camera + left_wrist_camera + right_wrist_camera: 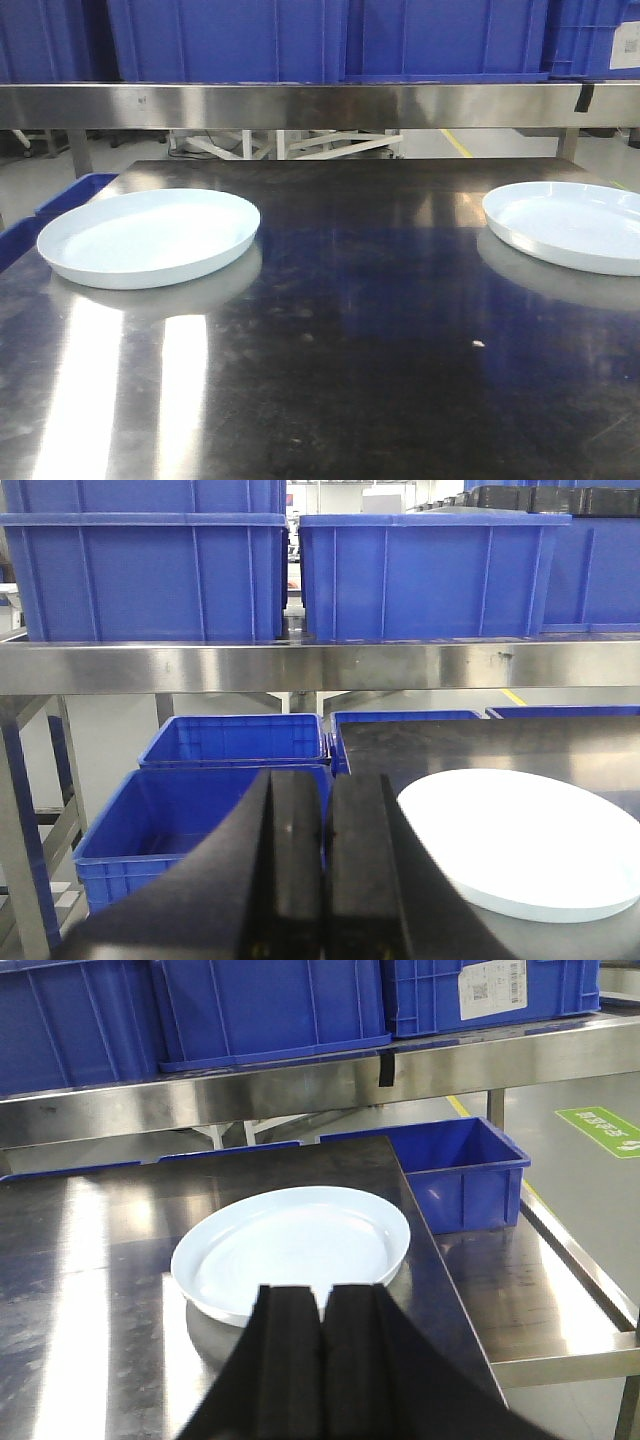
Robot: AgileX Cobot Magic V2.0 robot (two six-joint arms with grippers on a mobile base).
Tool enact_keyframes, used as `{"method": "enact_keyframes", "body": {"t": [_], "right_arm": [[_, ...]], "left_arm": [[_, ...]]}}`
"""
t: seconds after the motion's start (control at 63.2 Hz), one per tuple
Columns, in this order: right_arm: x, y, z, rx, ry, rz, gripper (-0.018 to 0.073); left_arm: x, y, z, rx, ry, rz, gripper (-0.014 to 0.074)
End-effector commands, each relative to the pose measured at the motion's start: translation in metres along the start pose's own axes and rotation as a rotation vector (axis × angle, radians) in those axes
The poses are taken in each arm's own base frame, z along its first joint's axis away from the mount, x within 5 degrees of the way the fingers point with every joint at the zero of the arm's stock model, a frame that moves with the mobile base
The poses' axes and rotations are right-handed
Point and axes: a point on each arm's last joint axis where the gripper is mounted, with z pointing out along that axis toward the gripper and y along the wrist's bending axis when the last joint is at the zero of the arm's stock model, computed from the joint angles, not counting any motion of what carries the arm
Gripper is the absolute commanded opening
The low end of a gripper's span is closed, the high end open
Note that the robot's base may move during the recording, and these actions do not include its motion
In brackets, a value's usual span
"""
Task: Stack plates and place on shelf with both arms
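Two white plates lie flat on the steel table, far apart. In the front view the left plate sits at the table's left side and the right plate runs off the frame's right edge. Neither gripper shows in that view. In the left wrist view my left gripper is shut and empty, hanging left of and short of the left plate. In the right wrist view my right gripper is shut and empty, just before the near rim of the right plate. The steel shelf spans the back above the table.
Blue crates fill the shelf from end to end. More open blue bins stand on the floor left of the table, and another stands beside its right edge. A lower steel ledge runs along the right.
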Motion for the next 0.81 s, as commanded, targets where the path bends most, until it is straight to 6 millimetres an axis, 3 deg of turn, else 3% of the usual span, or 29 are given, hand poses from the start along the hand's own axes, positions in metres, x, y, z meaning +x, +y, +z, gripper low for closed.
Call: {"method": "enact_keyframes", "body": {"t": [0.0, 0.791], "right_arm": [[-0.0148, 0.0020, -0.0031, -0.012, -0.128, -0.012, 0.0056], [-0.0148, 0.0020, -0.0031, -0.012, -0.128, -0.012, 0.0056]], "left_arm": [[-0.0009, 0.0001, -0.0012, 0.001, -0.077, -0.006, 0.0090], [-0.0009, 0.0001, -0.0012, 0.001, -0.077, -0.006, 0.0090]]}}
